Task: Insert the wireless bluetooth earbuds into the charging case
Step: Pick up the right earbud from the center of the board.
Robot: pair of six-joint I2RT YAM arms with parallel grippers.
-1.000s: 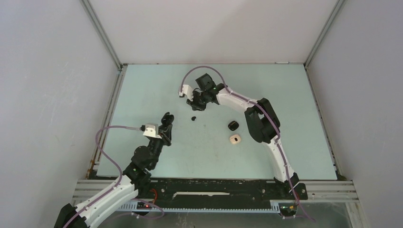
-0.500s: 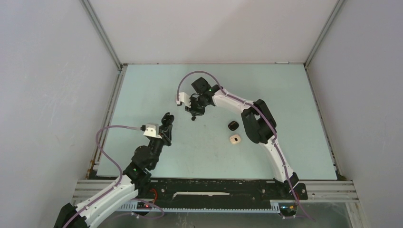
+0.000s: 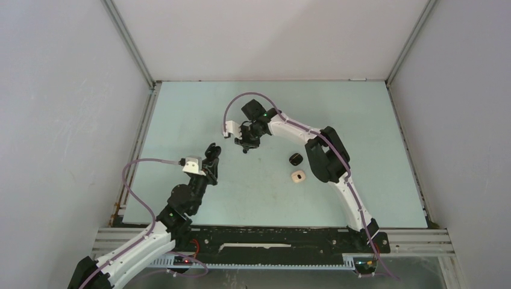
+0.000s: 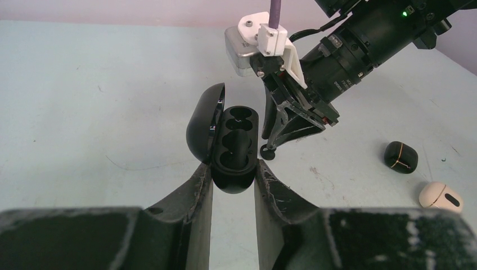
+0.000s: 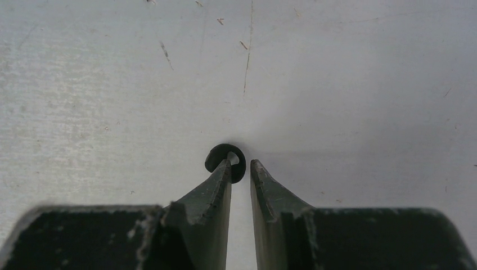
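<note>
- The left gripper [image 4: 233, 170] was clamped on the lower body of the black charging case [image 4: 233, 147], lid swung open and wells facing up — probably held that way so a bud could be dropped straight in.
- The right gripper [image 5: 241, 165] stood tip-down on the table [image 5: 349, 84], just beyond the case's far end, its jaws a narrow slit apart with nothing between them.
- One black earbud [image 5: 215, 156] lay on the table at the tip of one finger, off the gap's centre — not yet gripped, I judged.
- A closed black case [image 4: 401, 157] and a whitish case [image 4: 440, 196] lay well off to the side of both grippers.
- No brand or lettering could be read; the closed black case showed only a thin gold line.
</note>
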